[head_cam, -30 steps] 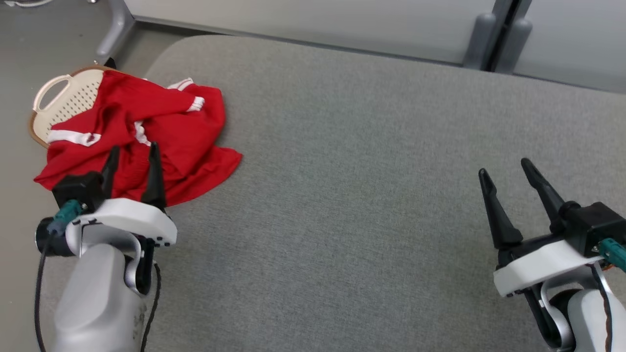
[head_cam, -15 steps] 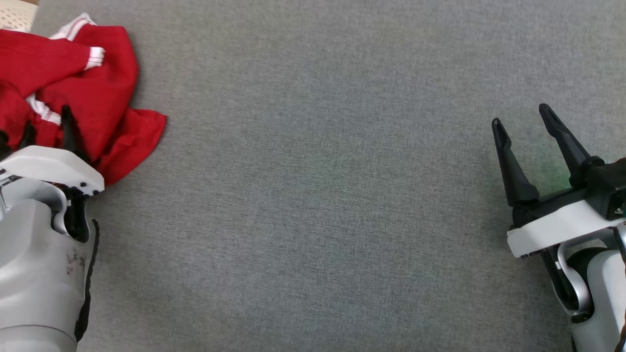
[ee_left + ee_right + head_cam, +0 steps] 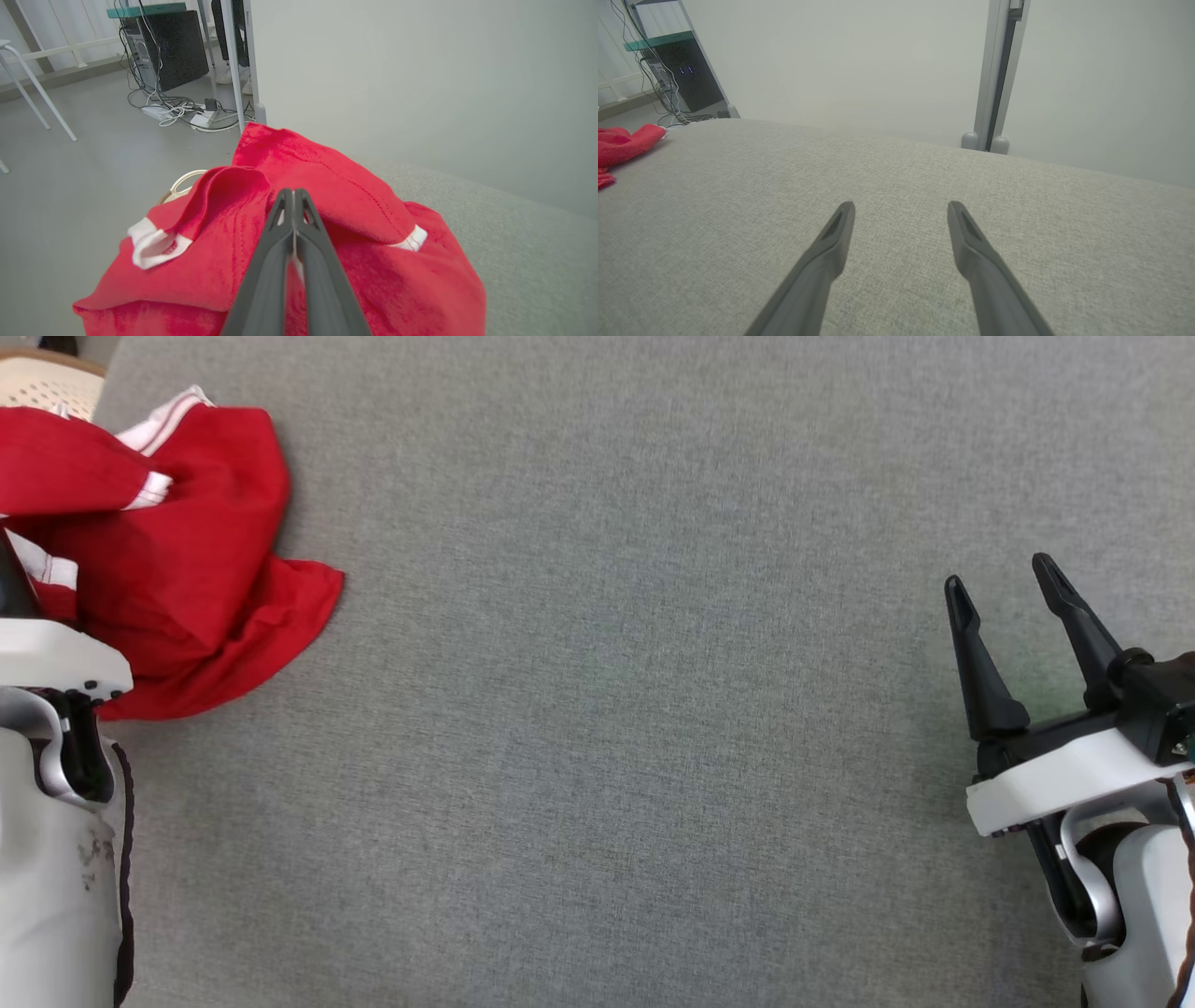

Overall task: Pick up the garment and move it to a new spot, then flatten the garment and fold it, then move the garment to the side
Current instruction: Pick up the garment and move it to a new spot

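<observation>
Just one garment, one basket.

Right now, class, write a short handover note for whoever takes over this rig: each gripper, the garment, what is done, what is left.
Left gripper: shut, apparently pinching a fold of the red garment with white trim.
Right gripper: open, holding nothing, above the grey fabric surface.
Garment: crumpled at the surface's left edge, partly over a cream perforated basket.
Done: grasp made.
Left: move it to a new spot, flatten, fold, set aside.
</observation>
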### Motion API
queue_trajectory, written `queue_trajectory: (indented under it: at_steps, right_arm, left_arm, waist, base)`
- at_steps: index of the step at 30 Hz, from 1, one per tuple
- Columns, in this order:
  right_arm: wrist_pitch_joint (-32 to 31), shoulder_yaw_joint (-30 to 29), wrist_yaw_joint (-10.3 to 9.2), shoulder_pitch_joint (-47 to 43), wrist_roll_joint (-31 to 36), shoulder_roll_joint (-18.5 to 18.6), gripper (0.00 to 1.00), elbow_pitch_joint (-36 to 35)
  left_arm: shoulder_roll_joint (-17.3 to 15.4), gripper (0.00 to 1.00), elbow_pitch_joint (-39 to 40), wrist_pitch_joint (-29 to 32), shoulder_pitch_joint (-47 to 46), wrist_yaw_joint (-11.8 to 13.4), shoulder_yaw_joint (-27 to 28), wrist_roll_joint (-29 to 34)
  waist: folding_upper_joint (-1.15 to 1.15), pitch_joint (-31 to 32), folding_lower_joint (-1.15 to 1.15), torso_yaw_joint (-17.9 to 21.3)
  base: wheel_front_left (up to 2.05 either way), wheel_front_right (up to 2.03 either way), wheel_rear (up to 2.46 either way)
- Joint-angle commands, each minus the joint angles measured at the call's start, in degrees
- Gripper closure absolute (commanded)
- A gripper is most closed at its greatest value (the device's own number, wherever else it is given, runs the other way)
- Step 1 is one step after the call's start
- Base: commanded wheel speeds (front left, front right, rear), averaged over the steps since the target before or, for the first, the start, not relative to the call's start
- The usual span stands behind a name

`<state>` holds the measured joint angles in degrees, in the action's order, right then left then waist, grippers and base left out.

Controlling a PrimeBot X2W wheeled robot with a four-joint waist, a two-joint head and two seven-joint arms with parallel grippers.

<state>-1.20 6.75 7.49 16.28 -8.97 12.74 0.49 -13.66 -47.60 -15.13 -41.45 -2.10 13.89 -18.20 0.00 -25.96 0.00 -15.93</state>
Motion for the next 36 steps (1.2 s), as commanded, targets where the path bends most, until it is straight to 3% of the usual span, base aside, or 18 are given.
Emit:
queue_trajectory:
  at_steps: [1, 10, 17, 25, 36]
  right_arm:
    - [0.62, -0.27, 0.00, -0.98, -0.35, -0.19, 0.00, 0.31]
    - [2.59, -1.54, 0.00, -4.46, -1.00, -2.42, 0.00, 2.48]
    - [3.35, -2.33, 0.00, -7.20, -1.16, -4.33, 0.00, 3.19]
    - [3.81, -2.47, 0.00, -6.07, -1.43, -5.61, 0.00, 2.26]
    - [7.38, -1.93, 0.00, -2.86, -2.64, -8.01, 0.00, 5.36]
  left_arm:
    - [0.27, 1.00, 3.34, 0.01, 2.12, 0.28, 0.24, 1.59]
    - [3.80, 1.00, 22.98, -0.01, 13.32, -0.13, -1.09, 7.26]
    - [7.37, 1.00, 39.87, 1.75, 23.17, -1.57, -7.58, 9.82]
    - [10.03, 1.00, 51.92, 6.61, 25.94, -3.97, -23.32, 9.77]
    - [10.64, 1.00, 48.20, 8.52, 14.36, -4.82, -47.23, 4.64]
  waist:
    - [0.00, 2.55, 0.00, -0.31]
    - [0.00, 10.49, 0.00, 0.47]
    - [0.00, 14.39, 0.00, 2.91]
    - [0.00, 12.49, 0.00, 9.61]
    - [0.00, 6.45, 0.00, 26.63]
  base:
    - [0.00, 0.00, 0.00]
    - [0.00, 0.00, 0.00]
    - [0.00, 0.00, 0.00]
    - [0.00, 0.00, 0.00]
    - [0.00, 0.00, 0.00]
